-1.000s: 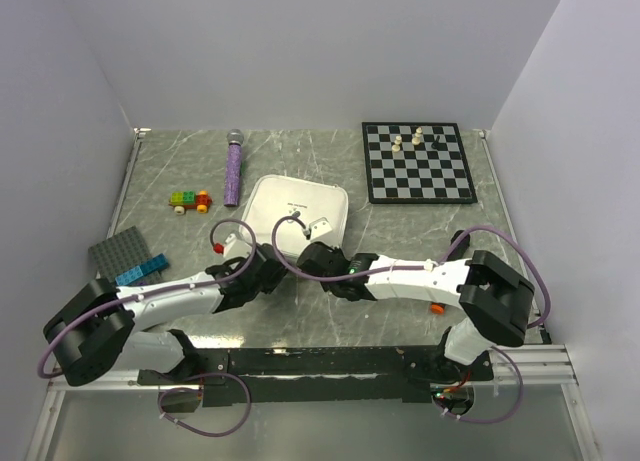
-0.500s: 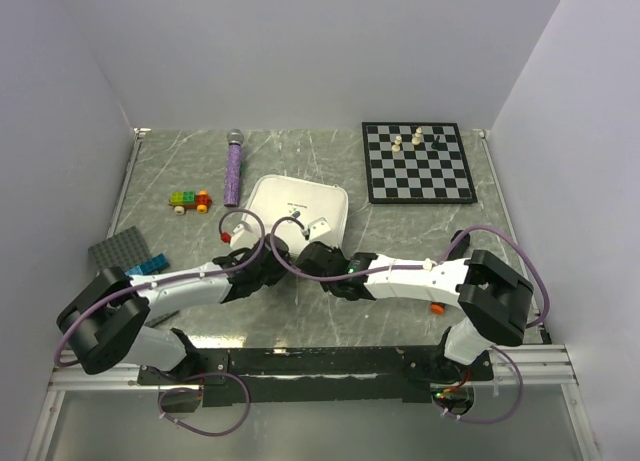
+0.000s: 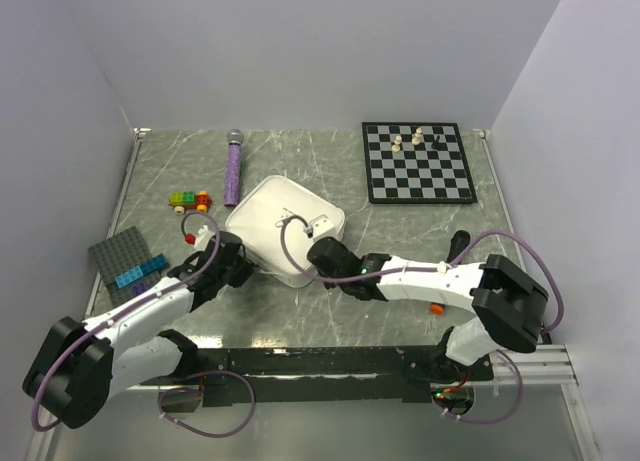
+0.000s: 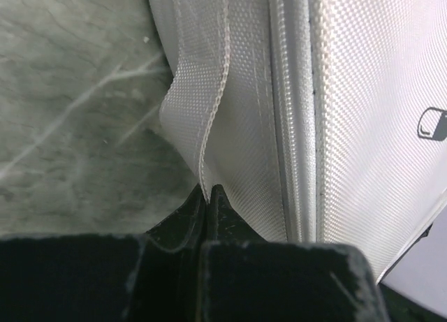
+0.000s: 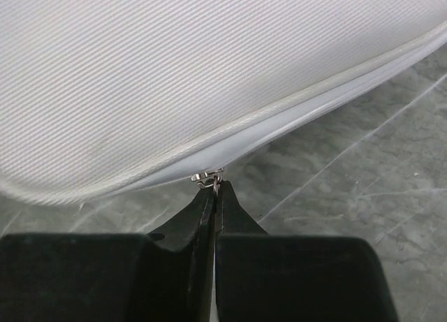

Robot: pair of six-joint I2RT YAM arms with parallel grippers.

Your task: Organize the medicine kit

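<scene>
Between the closed fingers of the left gripper (image 4: 209,191) sits a fabric tab (image 4: 190,126) on the side of the white medicine kit (image 3: 285,221). The right gripper (image 5: 215,188) pinches the zipper pull (image 5: 207,176) at its fingertips. The zipper looks shut, so unzipping and sorting the contents appear to remain.

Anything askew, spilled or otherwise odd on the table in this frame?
The white soft zip case sits turned askew on the grey marbled table, unlike the black-and-white chessboard, which lies square to its edges. The left tool pinches its side fabric tab; the right tool pinches its metal zip pull. Nothing looks spilled or damaged.
</scene>
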